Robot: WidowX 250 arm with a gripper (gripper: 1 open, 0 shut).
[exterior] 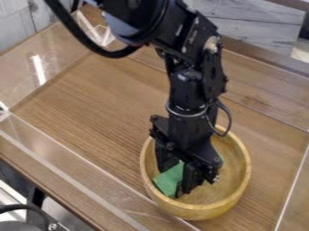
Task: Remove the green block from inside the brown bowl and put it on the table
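Observation:
The brown bowl (237,185) sits on the table (97,99) near the front right corner. Inside it lies the green block (168,178), tilted against the bowl's left inner wall, partly covered by the black fingers. My gripper (190,177) reaches straight down into the bowl from the black arm above. Its jaws stand close together around the block's right part, shut on it. The block's lower end still looks close to the bowl's floor.
Low clear plastic walls (72,158) edge the table along the front and left. A bare stretch of wood-grain table (85,86) spreads left of the bowl and behind it. The black arm (182,54) rises over the bowl from the back.

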